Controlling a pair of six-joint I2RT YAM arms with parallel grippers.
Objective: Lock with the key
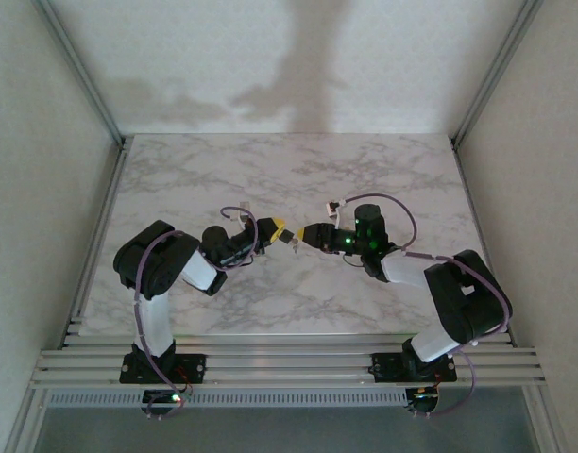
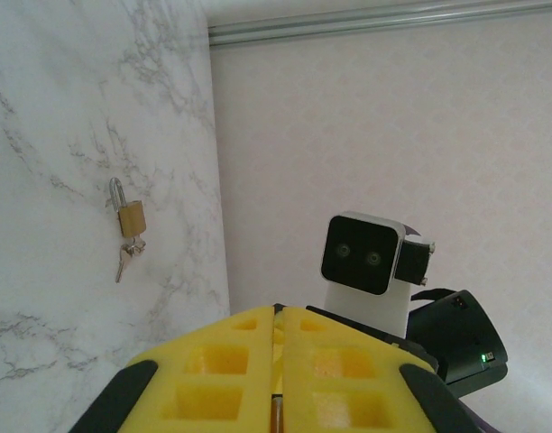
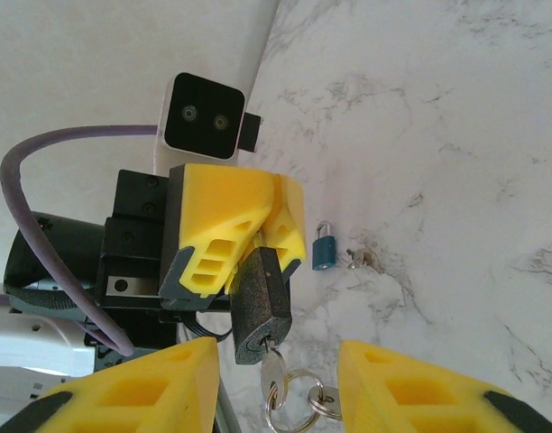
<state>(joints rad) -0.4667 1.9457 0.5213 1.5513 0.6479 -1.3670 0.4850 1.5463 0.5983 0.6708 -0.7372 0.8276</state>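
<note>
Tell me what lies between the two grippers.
In the right wrist view, a dark padlock clamped in the left gripper, its key sticking out between the open jaws of the right gripper.

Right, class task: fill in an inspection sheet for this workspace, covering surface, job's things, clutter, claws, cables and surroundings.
Surface: marble-pattern table, white and grey.
Job's things: dark grey padlock held in the air, key in its keyhole, key ring hanging below.
Clutter: brass padlock with its key and blue padlock with keys beside it, both lying on the table.
Claws: left claw shut on the dark grey padlock; right claw open, fingers either side of the key.
Cables: purple cable looped by the left arm.
Surroundings: pale walls, aluminium rails.
</note>
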